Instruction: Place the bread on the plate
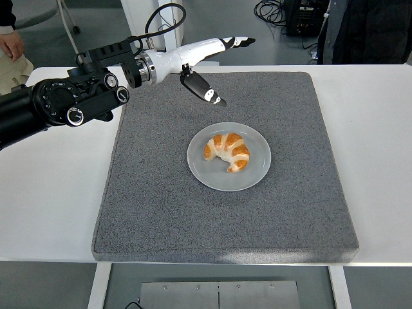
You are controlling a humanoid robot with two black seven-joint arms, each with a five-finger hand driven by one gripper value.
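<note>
A golden croissant [227,150] lies on the grey round plate [255,174] in the middle of the dark grey mat [154,206]. My left hand [215,61], white with black fingertips, hangs open in the air above the mat's far edge, well clear of the plate and to its upper left. Its fingers are stretched out and hold nothing. The black left arm [64,103] reaches in from the left edge. The right arm is out of view.
The mat lies on the white table [380,148]. A person's hand and sleeve [9,42] show at the top left. Dark cloth hangs at the top right. A cable [164,16] loops up from the wrist.
</note>
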